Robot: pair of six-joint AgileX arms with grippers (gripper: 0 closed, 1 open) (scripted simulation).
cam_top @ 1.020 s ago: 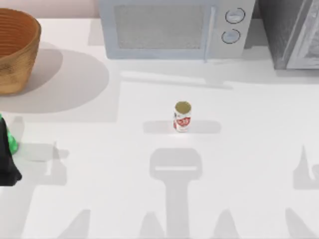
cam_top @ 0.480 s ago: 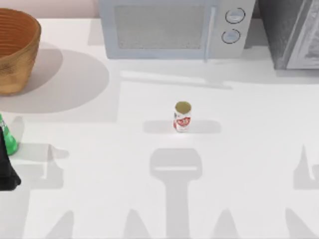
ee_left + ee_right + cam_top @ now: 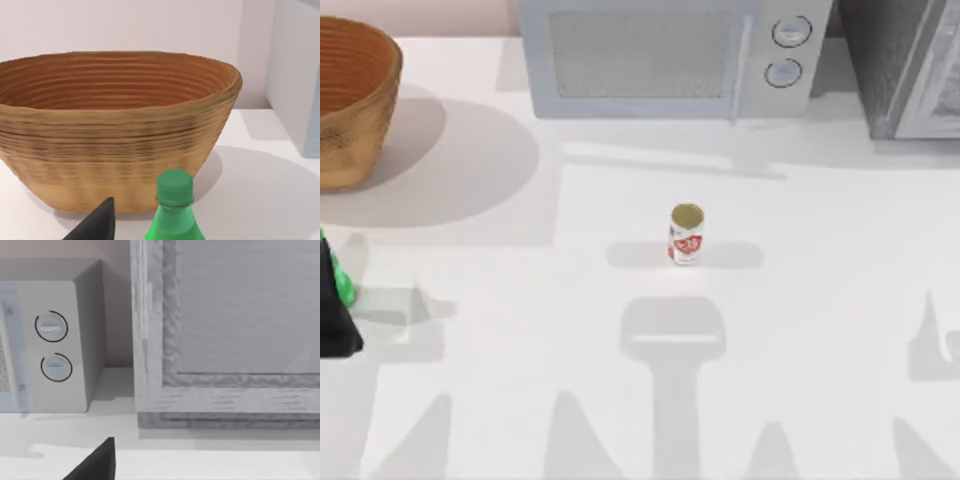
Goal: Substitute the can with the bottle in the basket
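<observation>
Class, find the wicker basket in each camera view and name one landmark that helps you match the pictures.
Top view: the basket sits at the table's far left corner.
Left wrist view: the basket spans most of the picture, behind the green bottle.
Right wrist view: not in it.
Shared landmark: the microwave, also in the right wrist view.

microwave (image 3: 665, 58) | back centre of table (image 3: 820, 320) | grey cabinet (image 3: 910, 65) beside it, right

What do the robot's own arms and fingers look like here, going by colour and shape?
Little of them shows. At the table's left edge in the top view, the left gripper is a matte black, blocky shape. In each wrist view one finger appears as a plain black, tapering wedge: the left fingers and the right fingers. No cables or markings are visible.
</observation>
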